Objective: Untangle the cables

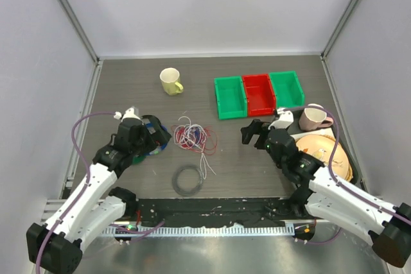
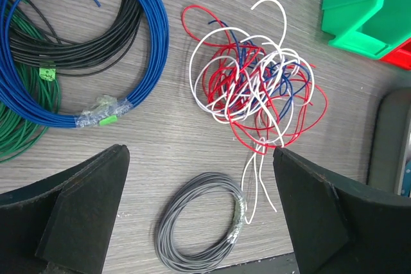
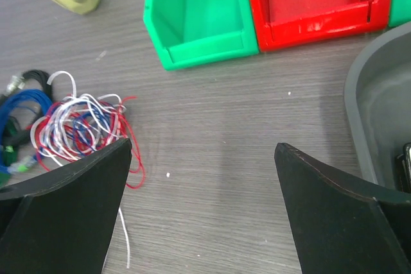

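The cables (image 1: 193, 136) lie in one loose tangle of thin white, red and blue wires at the middle of the table. In the left wrist view the cables (image 2: 253, 88) sit just beyond my open left gripper (image 2: 200, 152), and two white ends trail down beside its right finger (image 2: 314, 210). My left gripper (image 1: 154, 131) hovers just left of the tangle, holding nothing. My right gripper (image 1: 250, 131) stands open to the tangle's right, over bare table. In the right wrist view the cables (image 3: 77, 126) show past the left finger (image 3: 70, 210) of the right gripper (image 3: 202, 145).
A dark grey coiled ring (image 1: 188, 179) lies near the front edge. Thick blue (image 2: 148, 30), green (image 2: 19, 126) and black (image 2: 77, 56) rings lie under the left arm. At the back stand a yellow mug (image 1: 170, 81) and green (image 1: 229, 96) and red (image 1: 259, 92) bins. A pink mug (image 1: 313, 118) and a wooden plate (image 1: 324, 149) are at the right.
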